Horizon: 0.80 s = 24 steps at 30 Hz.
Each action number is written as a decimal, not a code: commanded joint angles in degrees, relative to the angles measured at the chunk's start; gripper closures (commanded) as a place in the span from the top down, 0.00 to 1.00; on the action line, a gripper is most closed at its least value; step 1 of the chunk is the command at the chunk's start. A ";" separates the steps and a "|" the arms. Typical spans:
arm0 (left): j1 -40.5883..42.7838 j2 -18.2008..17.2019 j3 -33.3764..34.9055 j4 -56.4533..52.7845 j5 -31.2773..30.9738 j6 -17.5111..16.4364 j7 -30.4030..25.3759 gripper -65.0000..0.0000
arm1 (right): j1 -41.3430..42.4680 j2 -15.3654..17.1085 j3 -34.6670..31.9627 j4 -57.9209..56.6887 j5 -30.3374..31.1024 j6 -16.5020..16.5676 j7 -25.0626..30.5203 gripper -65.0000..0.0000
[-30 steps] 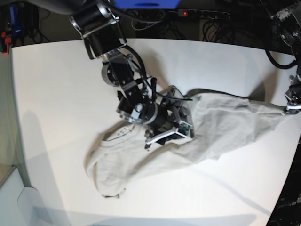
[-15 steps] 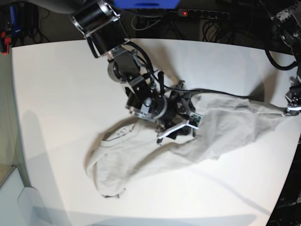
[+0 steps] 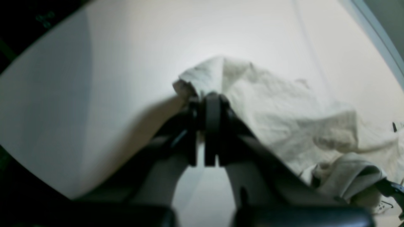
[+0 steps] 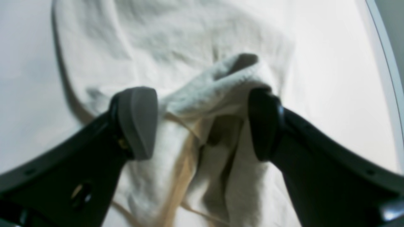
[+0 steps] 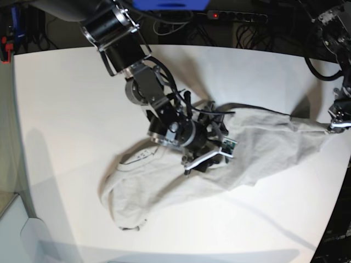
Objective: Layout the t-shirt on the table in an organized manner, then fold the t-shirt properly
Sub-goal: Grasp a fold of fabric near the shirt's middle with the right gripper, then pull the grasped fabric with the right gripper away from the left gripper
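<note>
The grey-beige t-shirt lies crumpled and stretched from front left to far right across the white table. My right gripper hovers over its middle. In the right wrist view this gripper stands open, its fingers wide apart with a raised fold of the t-shirt loose between them. My left gripper is at the table's right edge. In the left wrist view it is shut on a corner of the t-shirt, held well above the table.
A power strip and cables lie beyond the table's far edge. The right table edge runs close beside the left gripper, with dark floor past it. The neck label faces up near the shirt's left end.
My right gripper slid to the right along the shirt and its jaws spread wider, leaving the fold loose. The left gripper kept its pinch on the corner and stayed put.
</note>
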 commanded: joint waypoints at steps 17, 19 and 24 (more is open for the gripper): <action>-0.78 -1.31 -0.42 0.94 -0.33 0.33 -1.54 0.01 | 3.21 -0.71 0.05 1.36 0.63 0.73 0.76 0.00; -0.69 -1.40 -0.42 0.85 -0.33 0.33 -1.54 0.01 | 2.86 -0.71 0.75 3.64 0.63 0.73 0.67 0.00; -0.60 -2.10 -0.51 0.85 0.28 0.33 -1.54 0.01 | 0.84 -0.71 4.62 9.88 0.54 0.73 0.67 0.00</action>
